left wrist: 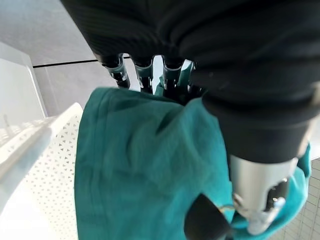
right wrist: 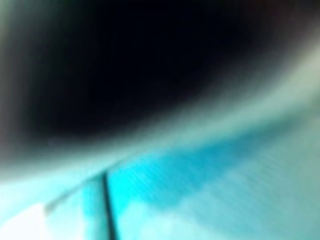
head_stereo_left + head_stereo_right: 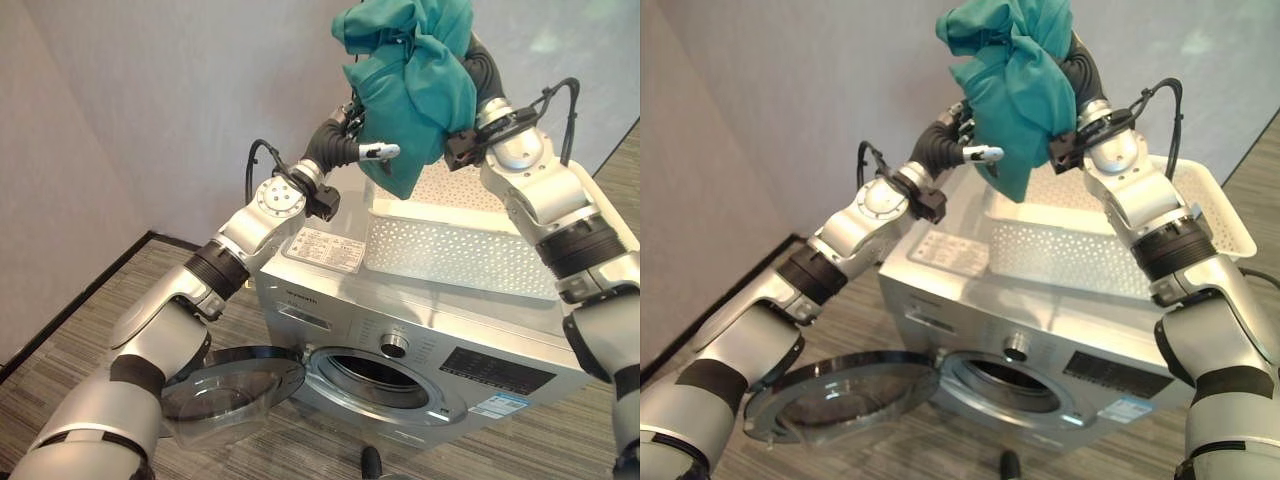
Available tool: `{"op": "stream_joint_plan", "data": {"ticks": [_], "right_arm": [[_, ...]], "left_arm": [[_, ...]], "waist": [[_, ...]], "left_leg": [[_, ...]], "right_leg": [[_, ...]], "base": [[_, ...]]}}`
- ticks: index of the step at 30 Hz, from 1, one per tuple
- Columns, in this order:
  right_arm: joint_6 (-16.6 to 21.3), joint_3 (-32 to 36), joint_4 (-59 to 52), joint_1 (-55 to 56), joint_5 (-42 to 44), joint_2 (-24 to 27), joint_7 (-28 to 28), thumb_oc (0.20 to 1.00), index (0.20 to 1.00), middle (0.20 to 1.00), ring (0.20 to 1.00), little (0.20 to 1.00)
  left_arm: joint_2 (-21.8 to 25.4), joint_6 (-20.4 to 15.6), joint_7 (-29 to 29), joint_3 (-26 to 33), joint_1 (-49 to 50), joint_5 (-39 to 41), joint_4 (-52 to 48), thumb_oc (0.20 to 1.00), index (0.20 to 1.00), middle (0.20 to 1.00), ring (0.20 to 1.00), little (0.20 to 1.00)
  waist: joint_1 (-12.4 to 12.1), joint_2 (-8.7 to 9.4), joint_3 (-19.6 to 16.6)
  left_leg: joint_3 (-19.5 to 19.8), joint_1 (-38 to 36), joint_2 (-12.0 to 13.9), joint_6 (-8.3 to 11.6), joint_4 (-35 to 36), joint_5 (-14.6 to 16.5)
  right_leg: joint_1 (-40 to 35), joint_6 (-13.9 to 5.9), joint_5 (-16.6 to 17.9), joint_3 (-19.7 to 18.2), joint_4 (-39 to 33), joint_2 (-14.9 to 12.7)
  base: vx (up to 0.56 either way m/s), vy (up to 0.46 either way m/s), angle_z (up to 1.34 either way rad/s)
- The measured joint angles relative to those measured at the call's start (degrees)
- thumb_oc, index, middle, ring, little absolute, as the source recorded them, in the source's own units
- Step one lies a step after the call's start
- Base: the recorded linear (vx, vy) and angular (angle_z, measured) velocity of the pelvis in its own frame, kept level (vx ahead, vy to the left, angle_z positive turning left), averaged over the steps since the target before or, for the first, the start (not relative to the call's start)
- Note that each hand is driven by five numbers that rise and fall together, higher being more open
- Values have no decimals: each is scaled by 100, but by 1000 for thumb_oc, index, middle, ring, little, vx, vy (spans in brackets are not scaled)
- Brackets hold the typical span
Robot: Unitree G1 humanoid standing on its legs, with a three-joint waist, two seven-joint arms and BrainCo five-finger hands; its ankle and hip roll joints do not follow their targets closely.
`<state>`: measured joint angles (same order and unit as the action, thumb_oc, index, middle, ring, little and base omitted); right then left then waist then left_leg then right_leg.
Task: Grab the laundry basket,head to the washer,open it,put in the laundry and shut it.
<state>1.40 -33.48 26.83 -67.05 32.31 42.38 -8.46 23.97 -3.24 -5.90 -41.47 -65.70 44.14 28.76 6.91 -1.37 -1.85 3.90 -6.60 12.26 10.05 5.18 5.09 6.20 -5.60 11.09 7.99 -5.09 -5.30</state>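
The right arm holds the teal laundry (image 3: 410, 70) bunched high above the white basket (image 3: 455, 250), which sits on the washer (image 3: 400, 330). The left robot hand (image 3: 375, 152) sinks into the cloth, one finger poking out straight; its grip is open. The right robot hand is buried in the bundle. The washer's door (image 3: 235, 385) hangs open.

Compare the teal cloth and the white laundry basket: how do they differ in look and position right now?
The teal cloth is soft, bunched and plain; the white laundry basket is rigid, rectangular and perforated. The cloth hangs in the air between the left hand and the right arm, while the basket rests on top of the washer. Both sit above the washer's open door.
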Motion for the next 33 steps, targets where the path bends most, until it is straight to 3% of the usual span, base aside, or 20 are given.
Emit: {"op": "stream_joint_plan", "data": {"ticks": [6, 13, 19, 20, 21, 22, 31, 32, 33], "right_arm": [[6, -76, -162, 2, 67, 8, 0, 200, 200, 200, 200, 200], [8, -201, -75, 8, 300, -255, 4, 200, 200, 200, 200, 200], [16, -227, -457, 220, 523, -334, 144, 200, 200, 200, 200, 200], [19, -227, -594, 287, 525, -315, 181, 200, 200, 200, 200, 200], [23, -232, -664, 323, 526, -316, 239, 200, 200, 200, 200, 200], [23, -249, -755, 374, 527, -291, 256, 200, 200, 200, 200, 200], [103, -338, -1237, 661, 632, 170, 422, 200, 200, 200, 200, 200], [114, -334, -1238, 667, 634, 178, 444, 300, 300, 300, 300, 300], [114, -328, -1238, 678, 635, 186, 463, 520, 520, 520, 520, 520]], "left_arm": [[3, 1, -10, 4, 0, 345, -5, 1000, 1000, 1000, 1000, 1000], [-513, 22, -9, -48, -3, 547, 217, 1000, 1000, 1000, 1000, 1000], [-350, 29, -9, -45, -1, 539, 198, 1000, 1000, 1000, 1000, 1000], [-310, 29, -9, -46, -1, 537, 172, 630, 630, 630, 630, 630], [-268, 29, -9, -46, -1, 536, 159, 448, 448, 448, 448, 448], [-202, 29, -8, -46, 2, 529, 133, 200, 200, 200, 200, 200], [45, 53, -15, -175, 192, 197, -280, 200, 200, 200, 200, 200], [48, 52, -14, -175, 229, 151, -335, 200, 200, 200, 200, 200], [49, 52, -12, -175, 243, 36, -353, 200, 200, 200, 200, 200]], "waist": [[3, 1, 0], [35, 1, -1], [28, 1, -1], [23, 1, -1], [23, 1, -1], [17, 2, -1], [-2, 3, -2], [-3, 3, -2], [-3, 4, -2]], "left_leg": [[1, -15, 0, 0, 0, 0], [-8, -25, -1, 0, 0, 0], [-28, -34, -4, 0, 0, 0], [-31, -34, -4, 0, 0, 0], [-36, -35, -4, 0, 0, 0], [-36, -34, -4, 0, 0, 0], [-23, -30, -1, 0, 1, 0], [-22, -31, -1, 0, 1, 0], [-23, -32, 0, 0, 1, 0]], "right_leg": [[-15, 0, 0, 0, 0, 1], [-19, 0, 0, -6, 1, 1], [-16, 2, 2, -34, 1, 4], [-15, 1, 2, -35, 1, 4], [-15, 1, 2, -38, 1, 4], [-14, 1, 2, -37, 1, 3], [-19, 1, 2, -13, 1, 4], [-19, 1, 2, -12, 1, 6], [-20, 1, 2, -12, 1, 6]], "base": [[0, 0, 0], [0, 0, 0], [0, 0, 0], [0, 0, 0], [0, 0, 0], [0, 0, 0], [0, 0, 0], [0, 0, 0], [0, 0, 0]]}}
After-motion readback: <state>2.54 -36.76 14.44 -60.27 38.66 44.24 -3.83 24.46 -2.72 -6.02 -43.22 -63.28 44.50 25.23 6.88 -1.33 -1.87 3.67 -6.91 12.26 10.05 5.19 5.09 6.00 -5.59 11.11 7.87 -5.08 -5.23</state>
